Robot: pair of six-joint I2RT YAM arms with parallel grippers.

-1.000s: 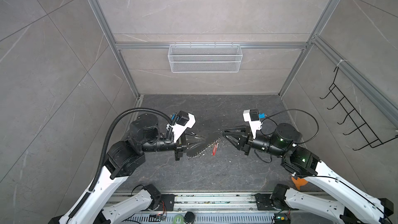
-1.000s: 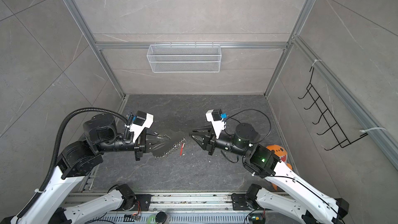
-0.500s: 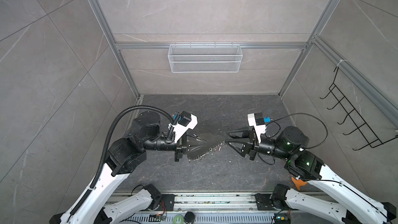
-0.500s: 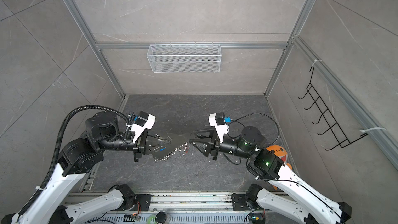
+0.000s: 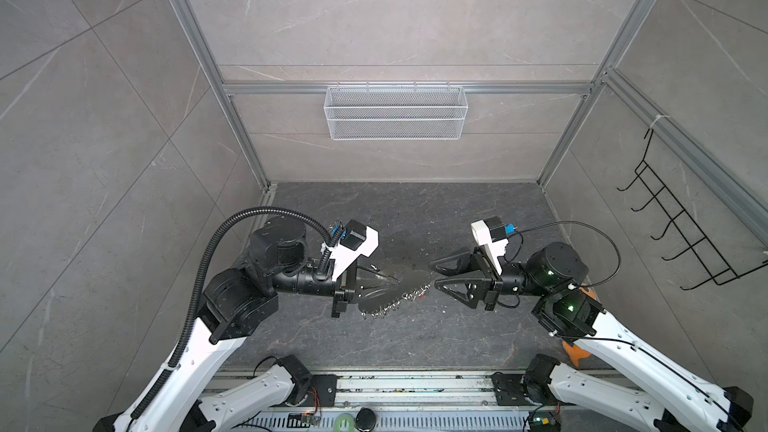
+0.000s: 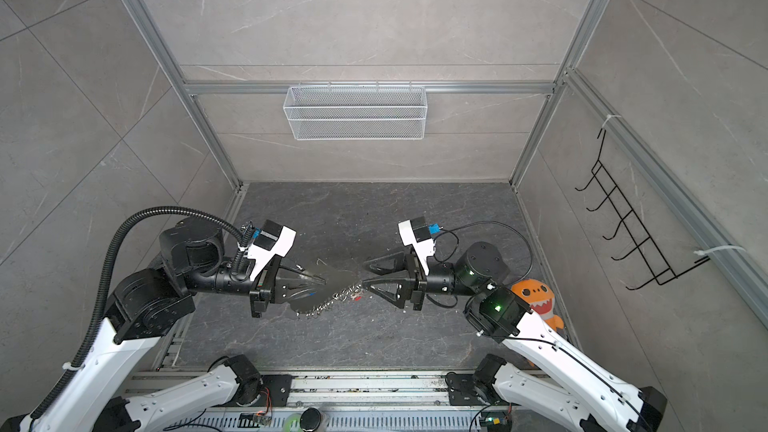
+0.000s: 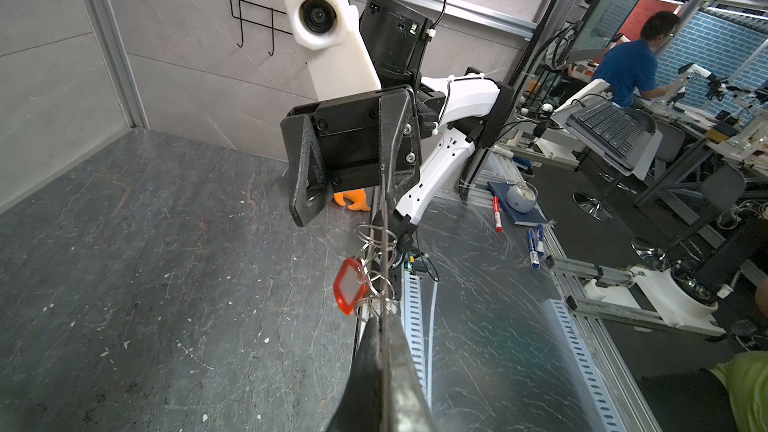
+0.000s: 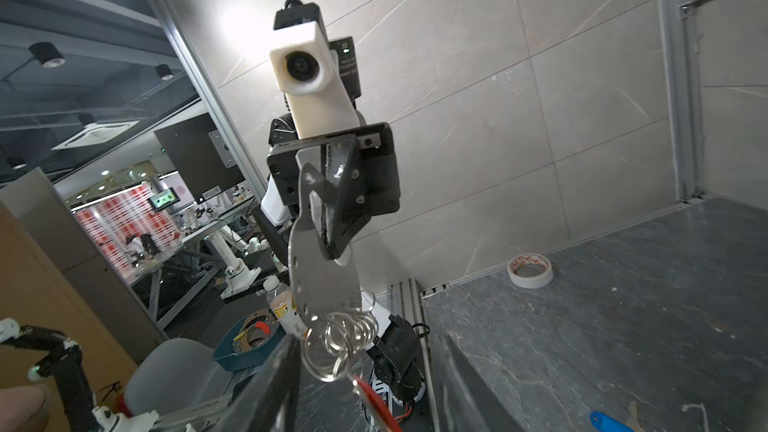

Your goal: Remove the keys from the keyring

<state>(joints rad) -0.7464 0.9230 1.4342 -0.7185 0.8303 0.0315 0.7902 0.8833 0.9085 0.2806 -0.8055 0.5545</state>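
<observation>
Top views: left gripper [image 5: 392, 282] is clamped tight on the tag [image 5: 409, 280] and holds the keyring [image 5: 395, 305] up in the air over the middle of the table [image 5: 415, 338], with the rings trailing off toward the right gripper. Right gripper [image 5: 434, 274] sits at 3 o'clock of the rings, jaws roughly halfway apart, nothing in them. Same story in both top views.

Left wrist: the tag is edge-on between the pinched fingers [image 7: 365, 371]. Red key [image 7: 350, 286] hangs off the rings [image 7: 376, 251], so it's not off yet.

Right wrist: the rings dangle in the gap between the spread fingers [image 8: 270, 388], just beside one of them. Can't tell if they touch. Blue key [image 8: 609, 423] already lies loose on the table. I can't make out the silver one for sure.

My read: it's lining up for the red key. Next move needs a pinch on the red body itself, not the rings, then working it around the split ring while the left grip stays firm.
</observation>
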